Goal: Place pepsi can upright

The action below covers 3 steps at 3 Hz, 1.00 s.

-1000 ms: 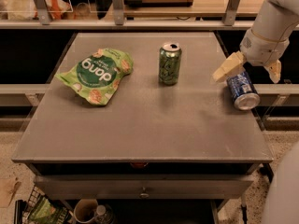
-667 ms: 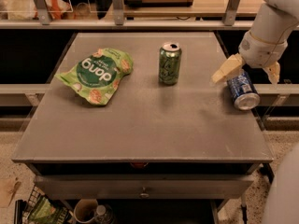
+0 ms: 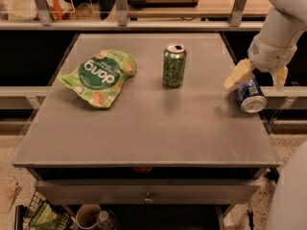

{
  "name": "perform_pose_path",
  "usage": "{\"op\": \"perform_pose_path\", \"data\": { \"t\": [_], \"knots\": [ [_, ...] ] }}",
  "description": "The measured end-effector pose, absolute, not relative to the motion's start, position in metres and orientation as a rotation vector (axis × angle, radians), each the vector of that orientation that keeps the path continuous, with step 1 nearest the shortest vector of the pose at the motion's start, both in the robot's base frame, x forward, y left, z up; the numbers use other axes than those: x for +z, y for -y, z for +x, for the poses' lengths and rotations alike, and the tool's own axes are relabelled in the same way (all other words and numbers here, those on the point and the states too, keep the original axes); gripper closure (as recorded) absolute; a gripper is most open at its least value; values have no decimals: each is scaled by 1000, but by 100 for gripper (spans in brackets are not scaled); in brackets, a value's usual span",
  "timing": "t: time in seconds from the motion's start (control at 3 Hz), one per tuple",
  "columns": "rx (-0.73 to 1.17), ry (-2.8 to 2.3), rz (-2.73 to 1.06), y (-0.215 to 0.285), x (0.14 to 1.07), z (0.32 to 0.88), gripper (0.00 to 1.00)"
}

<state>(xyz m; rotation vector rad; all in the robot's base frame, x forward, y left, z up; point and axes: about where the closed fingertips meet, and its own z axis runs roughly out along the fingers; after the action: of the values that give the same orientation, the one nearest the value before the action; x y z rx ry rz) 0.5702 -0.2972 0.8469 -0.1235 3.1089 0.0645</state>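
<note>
Pepsi can: the pepsi can (image 3: 251,95), blue aluminium with white print, lies on its side at the table's right edge, its round silver end facing the camera.
Gripper: the gripper (image 3: 259,76) hangs over the can's far end on a smooth white arm; its cream, wedge-shaped fingers (image 3: 238,74) stand apart, one on either side of the can, not closed on it.
Green can: a glossy green can (image 3: 174,65) stands upright near the table's far middle, well apart from the blue one.
Snack bag: a crinkled green foil bag (image 3: 98,76) lies flat at the left.
Surface: a matte grey table (image 3: 144,128), square-cornered, with a shallow drawer (image 3: 147,194) under its front edge.
Room: speckled floor (image 3: 12,157); a rail with metal posts (image 3: 120,4) behind.
</note>
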Motion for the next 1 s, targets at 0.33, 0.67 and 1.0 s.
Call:
{"op": "perform_pose_path", "data": {
  "t": [0.33,0.67,1.0],
  "knots": [
    [65,-3108,-138,299,844,570,41],
    [41,-3107,-169,299,846,568,63],
    [-76,-3038,-304,286,866,572,86]
  ]
}}
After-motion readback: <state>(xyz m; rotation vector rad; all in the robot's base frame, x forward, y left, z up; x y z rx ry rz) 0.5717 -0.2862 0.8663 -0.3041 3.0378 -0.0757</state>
